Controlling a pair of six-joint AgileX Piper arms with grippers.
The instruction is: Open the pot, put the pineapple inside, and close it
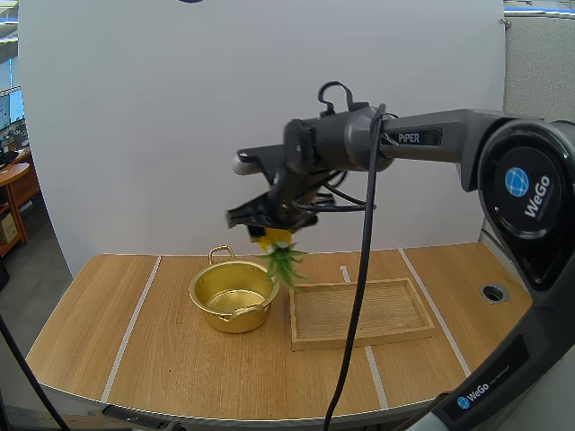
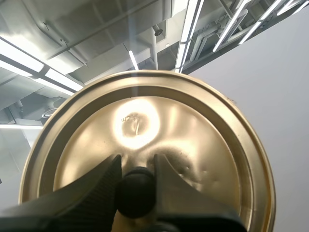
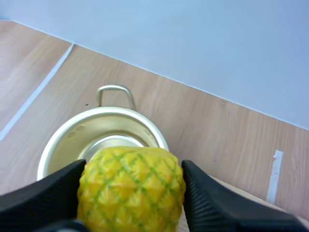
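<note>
On the high view my right gripper (image 1: 269, 224) hangs above the middle of the tabletop (image 1: 180, 359), jaws clamped on the pineapple (image 1: 277, 241). Its green crown droops by the right rim of the open golden pot (image 1: 235, 321). A wooden tray (image 1: 359, 339) lies just right of the pot.

On the left wrist view my left gripper (image 2: 136, 162) pinches the black knob (image 2: 136, 193) of the shiny golden lid (image 2: 193, 145), held in the air.

On the right wrist view, ribbed black fingers (image 3: 43, 193) squeeze the yellow, green-latticed fruit above the pot's shiny interior.
</note>
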